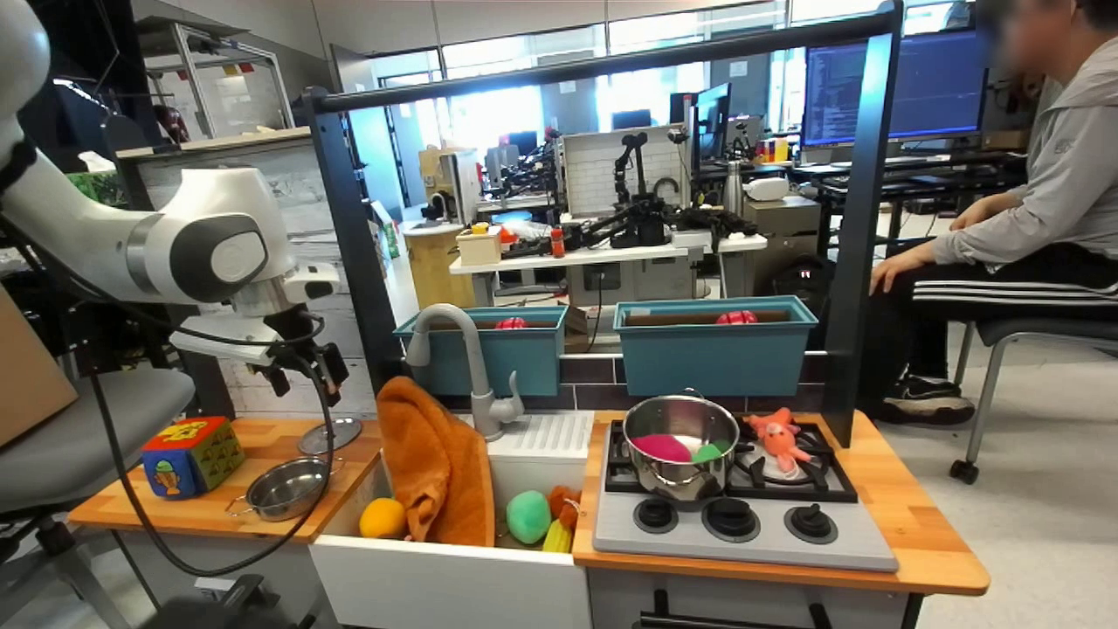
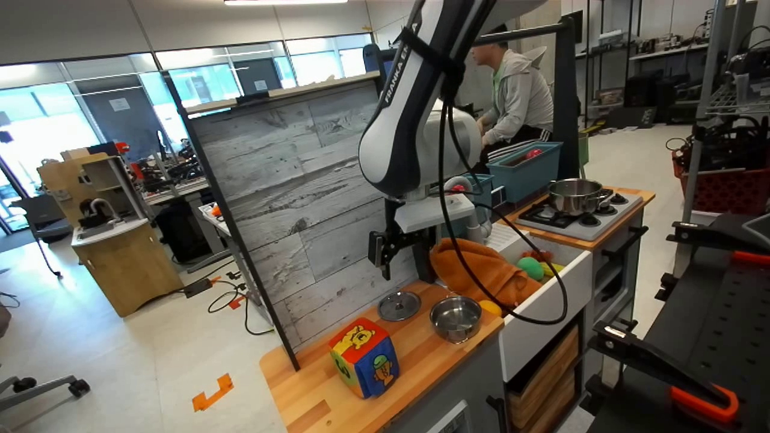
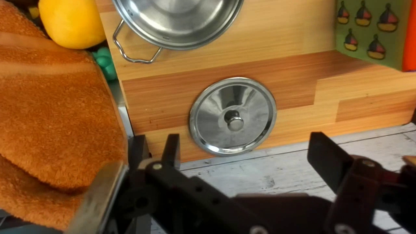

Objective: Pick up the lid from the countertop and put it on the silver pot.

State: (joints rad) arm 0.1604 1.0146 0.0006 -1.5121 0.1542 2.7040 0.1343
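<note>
The silvery lid lies flat, knob up, on the wooden countertop (image 2: pixel 415 385), close to the backboard; it shows in both exterior views (image 1: pixel 313 439) (image 2: pixel 399 306) and the wrist view (image 3: pixel 253 120). The silver pot stands uncovered beside the lid, nearer the counter's front edge, in both exterior views (image 1: pixel 284 494) (image 2: pixel 455 319); the wrist view cuts off part of it (image 3: pixel 178 22). My gripper is open and empty, above the lid and apart from it, in both exterior views (image 1: pixel 306 376) (image 2: pixel 382 263). In the wrist view its fingers (image 3: pixel 244 143) are spread wide, with the lid beyond them.
A colourful cube (image 2: pixel 364 358) stands on the countertop near the lid and pot. The wood-patterned backboard (image 2: pixel 301 228) rises right behind the lid. The sink (image 1: pixel 454 581) holds an orange cloth (image 1: pixel 437 472) and toy food. A larger steel pot (image 1: pixel 681 476) stands on the stove.
</note>
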